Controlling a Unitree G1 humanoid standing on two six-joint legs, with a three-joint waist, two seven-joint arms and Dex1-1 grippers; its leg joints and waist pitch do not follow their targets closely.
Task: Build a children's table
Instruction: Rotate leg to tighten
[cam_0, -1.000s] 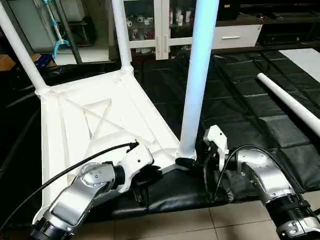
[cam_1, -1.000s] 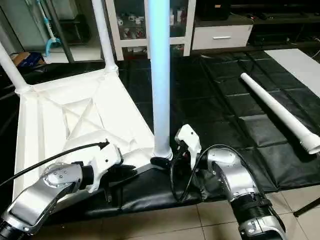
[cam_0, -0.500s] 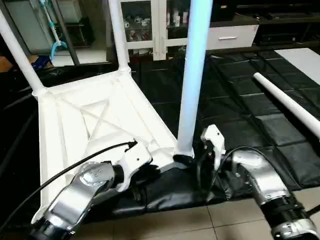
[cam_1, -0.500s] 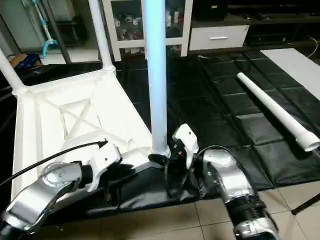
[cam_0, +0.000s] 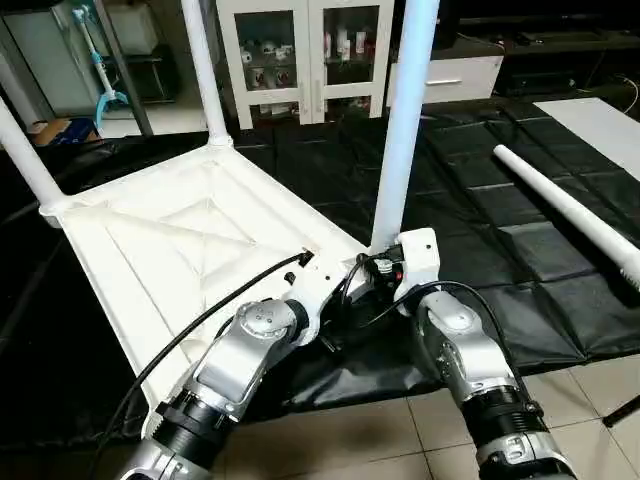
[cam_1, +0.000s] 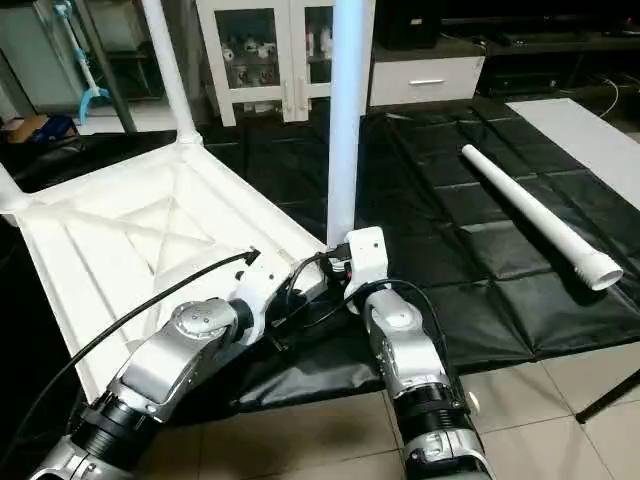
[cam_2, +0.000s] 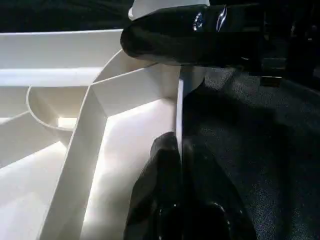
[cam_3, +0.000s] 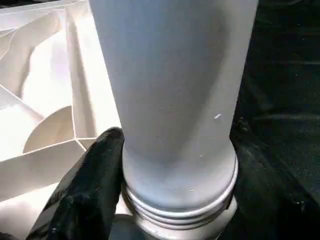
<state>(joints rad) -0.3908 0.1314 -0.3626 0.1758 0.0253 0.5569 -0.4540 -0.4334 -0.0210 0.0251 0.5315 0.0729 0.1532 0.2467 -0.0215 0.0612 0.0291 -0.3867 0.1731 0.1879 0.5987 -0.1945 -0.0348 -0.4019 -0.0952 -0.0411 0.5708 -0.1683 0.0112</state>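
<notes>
Two grippers work at the near corner of the inverted table top (cam_0: 190, 250), which lies ribbed side up on a black mat (cam_0: 480, 220). My left gripper (cam_2: 177, 165) has its two black fingers pressed together on the thin outer rim wall of the top, one finger on each side of that wall, just beside the round corner socket. My right gripper (cam_3: 170, 200) stands with its jaws spread around the base of the near leg (cam_0: 400, 130); one black finger (cam_3: 85, 190) lies against the leg at its threaded collar, and the far side of the grip is too dark for contact to be confirmed. This leg stands upright in the corner socket, with the screw threads partly visible above the socket rim. Further along the top, two more legs (cam_0: 205, 75) stand upright in the far corner sockets, one at the far left edge and one toward the cabinet side. A fourth leg (cam_1: 535, 215) lies flat on the mat to my right, well apart from the top. Beyond the mat, a white glass-door cabinet (cam_0: 305, 50) and a white drawer unit (cam_0: 450, 75) stand against the back of the room.
</notes>
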